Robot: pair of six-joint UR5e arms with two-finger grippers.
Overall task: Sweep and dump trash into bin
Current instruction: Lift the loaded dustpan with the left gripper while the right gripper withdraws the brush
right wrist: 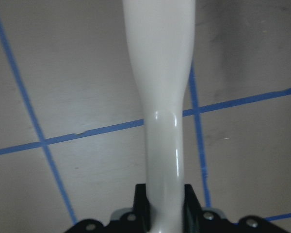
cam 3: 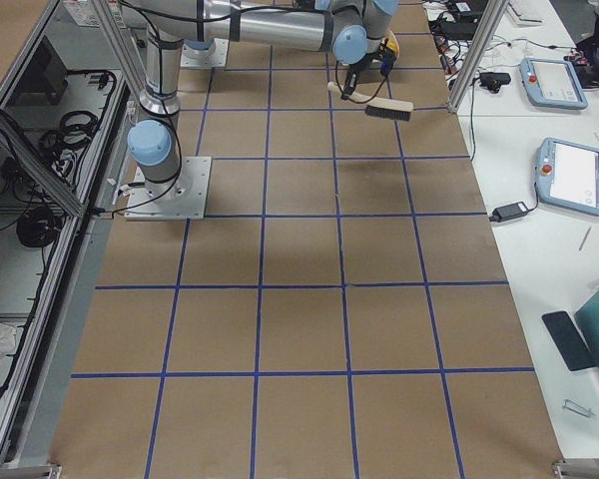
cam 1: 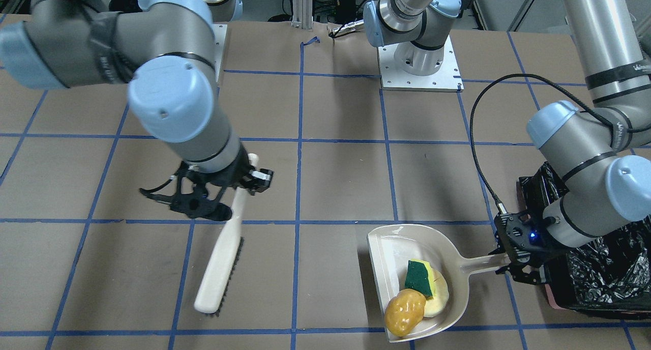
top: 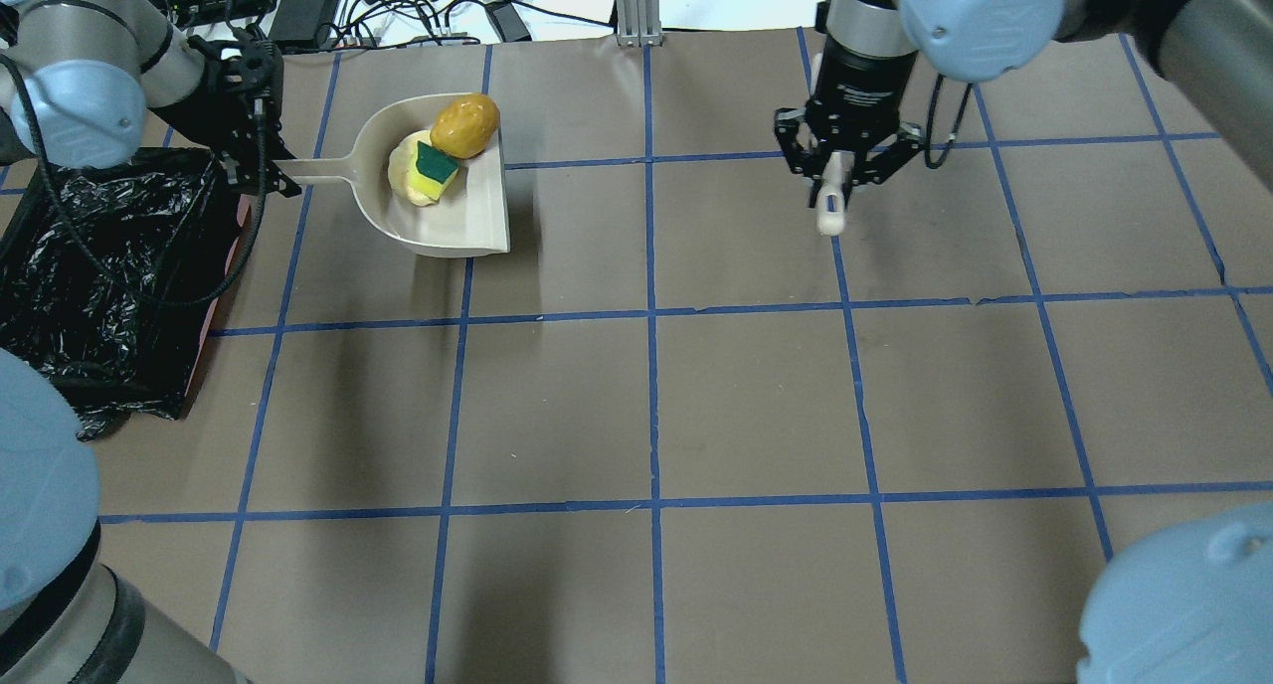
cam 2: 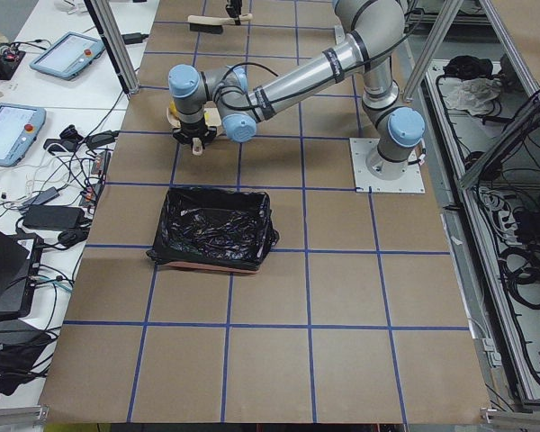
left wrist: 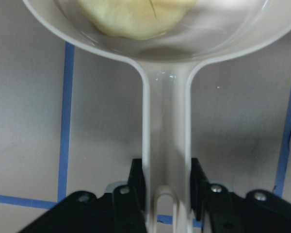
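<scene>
All 3 pieces of trash sat in the beige dustpan [cam 1: 386, 258]. In the front-facing view, the glossy lump [cam 1: 404, 312] lay at 7 o'clock of the sponge piece [cam 1: 419, 278], which rested on the pale slice [cam 1: 440, 294]. The left gripper [cam 1: 504, 263] was clamped narrowly on the very end of the pan's handle, with the black-lined bin [cam 1: 600, 279] at 3 o'clock, just beside it. The right gripper [cam 1: 239, 187] was closed on the brush [cam 1: 218, 273], well apart at 9 o'clock.

The likely risk was the lift and tip. The rounded lump sat near the open lip and could roll onto the counter [cam 1: 335, 187] before the pan cleared the bin's rim. With such an end-of-handle grip the loaded pan might also twist in the jaws, or catch the loose bag.
</scene>
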